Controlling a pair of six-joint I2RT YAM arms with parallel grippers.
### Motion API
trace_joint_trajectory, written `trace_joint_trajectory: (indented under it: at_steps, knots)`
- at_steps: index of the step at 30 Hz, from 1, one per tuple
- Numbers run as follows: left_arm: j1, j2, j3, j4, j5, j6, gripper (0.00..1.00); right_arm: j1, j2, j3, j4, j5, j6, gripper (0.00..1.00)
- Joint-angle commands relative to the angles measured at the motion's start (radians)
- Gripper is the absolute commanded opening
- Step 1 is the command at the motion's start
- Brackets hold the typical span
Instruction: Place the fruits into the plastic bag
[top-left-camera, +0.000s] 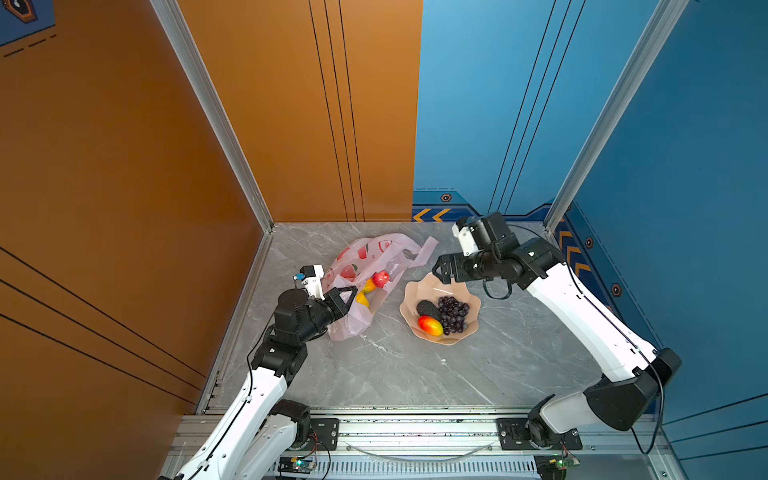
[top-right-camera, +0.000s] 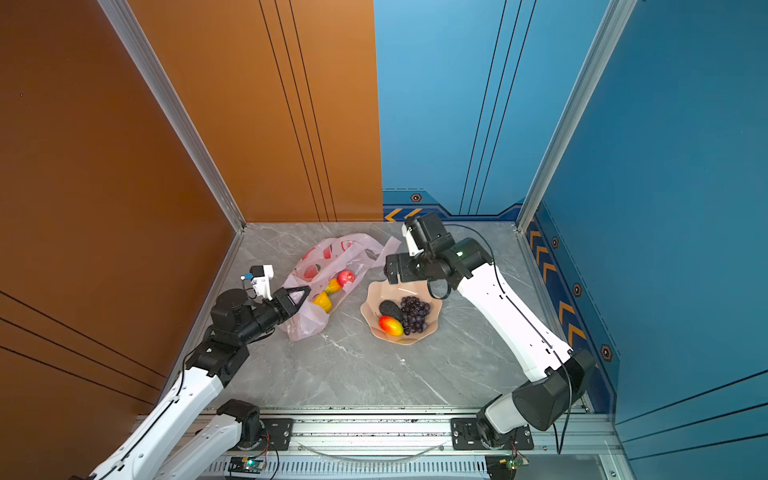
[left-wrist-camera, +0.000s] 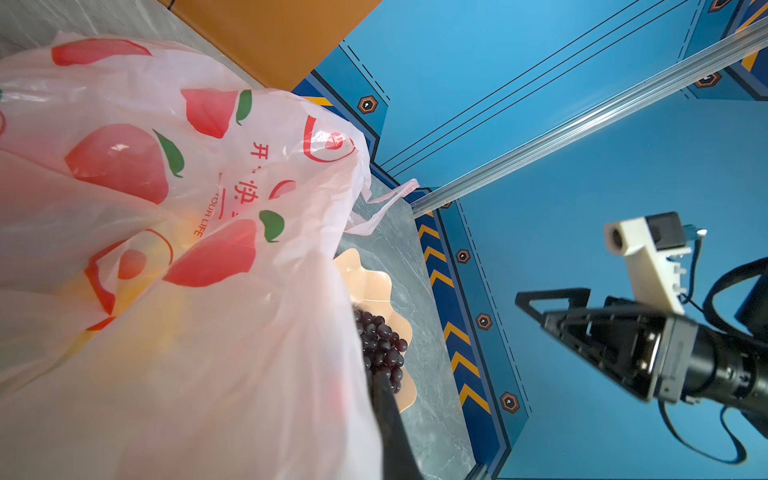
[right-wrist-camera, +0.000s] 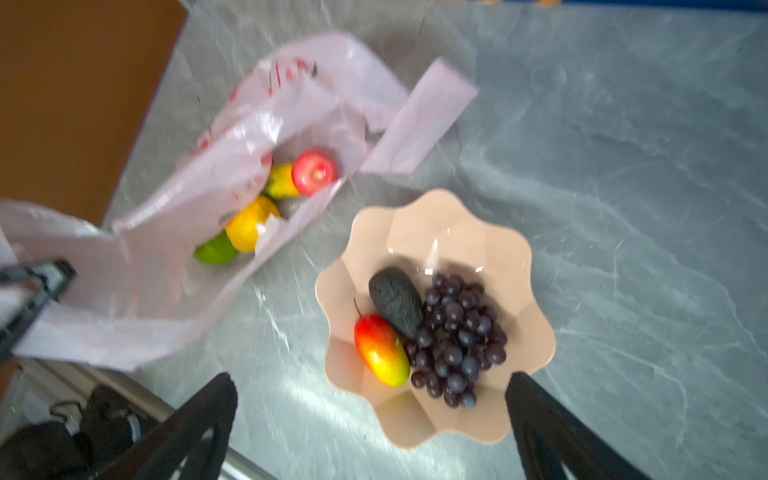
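On your left in both top views, your left pincer (top-left-camera: 354, 289) is pressed together on a fold of the plastic bag (top-left-camera: 365, 257), holding that edge of thin film up off the table (top-left-camera: 374, 365). The table is a smooth grey slab with a marble look. The bag is translucent pale pink, crinkly and slack, printed with red fruit shapes and green leaves, and one flat loop handle trails off toward 2 o'clock.

Four glossy fruits lie in its open mouth:
- The round red apple (top-left-camera: 381, 278) sits at about 2 o'clock from the left pincer, near it but apart.
- The green-yellow cucumber shape (right-wrist-camera: 282, 183) touches the apple.
- The orange-yellow pepper (top-left-camera: 362, 299) is just beside the pincer tips, at about 4 o'clock.
- The green round fruit (right-wrist-camera: 214, 249) lies against the pepper, half under the film.

At 3 o'clock from the bag, apart from it, stands the bowl (top-left-camera: 432, 286), smooth peach plastic with a scalloped rim. It holds three more fruits. The avocado (top-left-camera: 428, 309) is dark, matte and pebbled. The grape bunch (top-left-camera: 454, 314) is a cluster of shiny purple beads touching it. The oval mango (top-left-camera: 430, 325) shades from red to yellow and lies against both.

Your right pincer (top-left-camera: 439, 272) is spread wide and holds nothing. It hangs above the bowl's rim at the bowl's 11 o'clock. From it, the bowl's fruits lie at about 5 to 6 o'clock, and the bag's mouth with the apple at 9 o'clock.
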Motion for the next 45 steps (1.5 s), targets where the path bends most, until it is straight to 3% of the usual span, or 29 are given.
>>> trace_joint_trajectory:
  at_steps: [1,8,22,45]
  knots:
    - [-0.008,-0.015,0.019,0.006,0.007,0.028,0.00,0.062,-0.017,-0.055,-0.163,0.036,-0.032,0.97]
    - [-0.008,-0.014,0.012,0.007,0.014,0.028,0.00,0.150,0.060,-0.126,-0.152,0.040,-0.005,0.92]
    - [0.003,-0.007,0.017,0.001,0.020,0.027,0.00,0.113,0.230,-0.155,-0.062,-0.030,-0.075,0.85]
    - [0.006,-0.013,0.011,-0.013,0.013,0.017,0.00,0.099,0.312,-0.201,0.002,-0.071,-0.106,0.70]
